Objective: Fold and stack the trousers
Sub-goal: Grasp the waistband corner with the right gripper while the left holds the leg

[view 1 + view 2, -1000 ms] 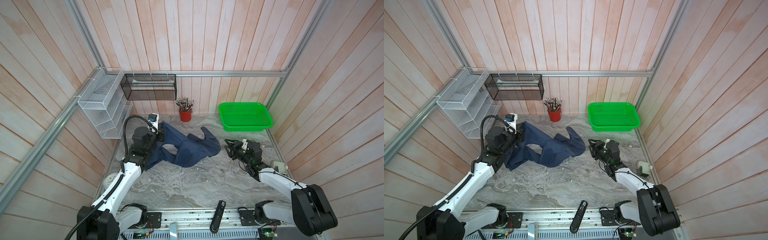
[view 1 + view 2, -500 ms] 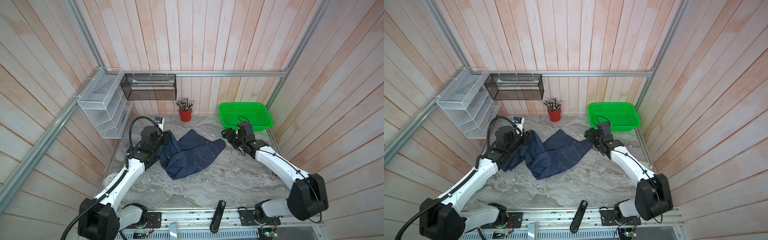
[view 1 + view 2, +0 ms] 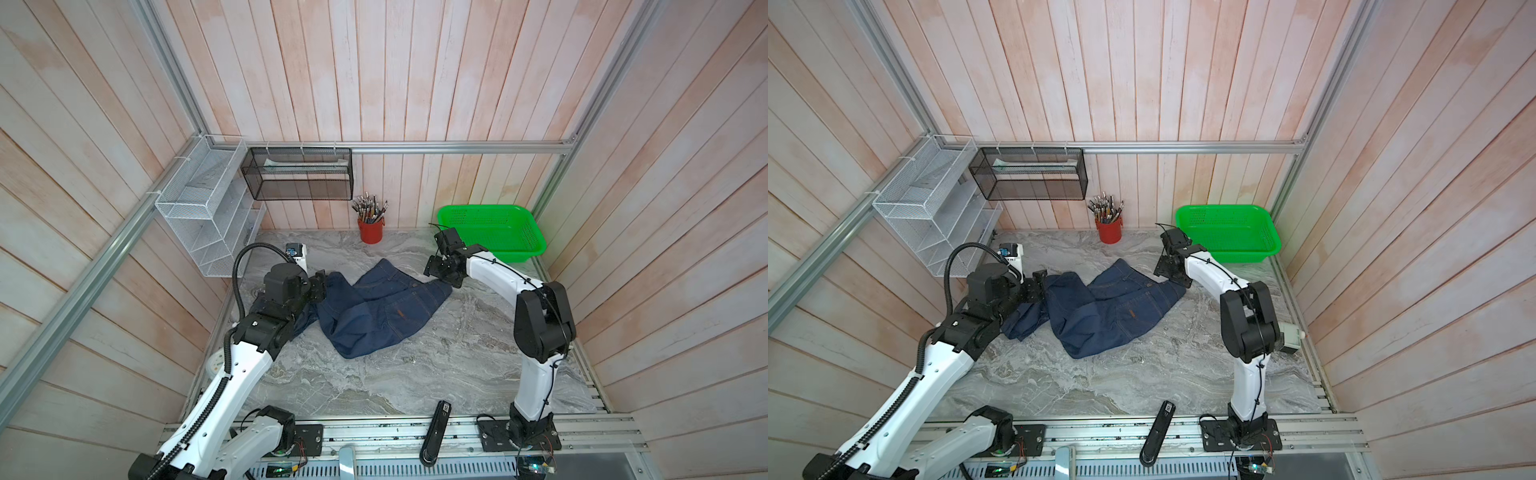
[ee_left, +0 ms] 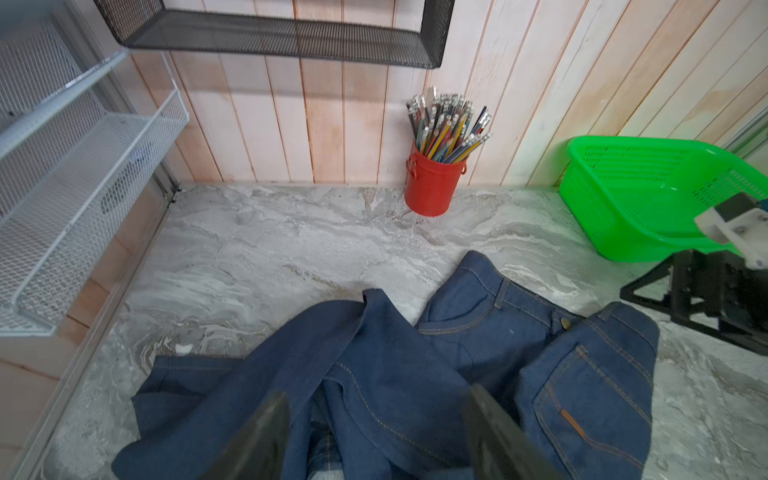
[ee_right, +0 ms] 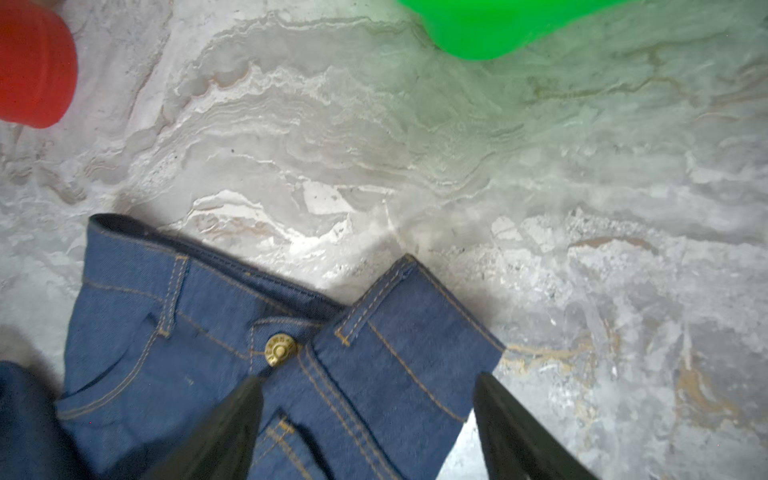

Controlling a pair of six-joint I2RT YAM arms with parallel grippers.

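The trousers [image 3: 382,311] [image 3: 1113,307], dark blue denim with tan stitching, lie crumpled on the marble table, waist end toward the back right. My left gripper [image 3: 322,284] [image 4: 376,399] stands open over the bunched leg fabric [image 4: 415,374] at the heap's left edge, holding nothing. My right gripper [image 3: 436,274] [image 5: 369,382] is open just above the waistband [image 5: 395,316], beside the brass button [image 5: 280,349]. Denim shows between both pairs of fingers, but neither pair is closed on it.
A green basket [image 3: 490,232] stands at the back right, close behind the right gripper. A red cup of pencils [image 3: 370,230] is at the back wall. A white wire shelf [image 3: 199,216] and a black mesh shelf [image 3: 299,174] hang at the left. A black object [image 3: 434,432] lies on the front rail.
My left gripper has opened and let go of the denim. The right arm has swung toward the back and opened wider. The trousers have shifted, with the waist now at the back right.
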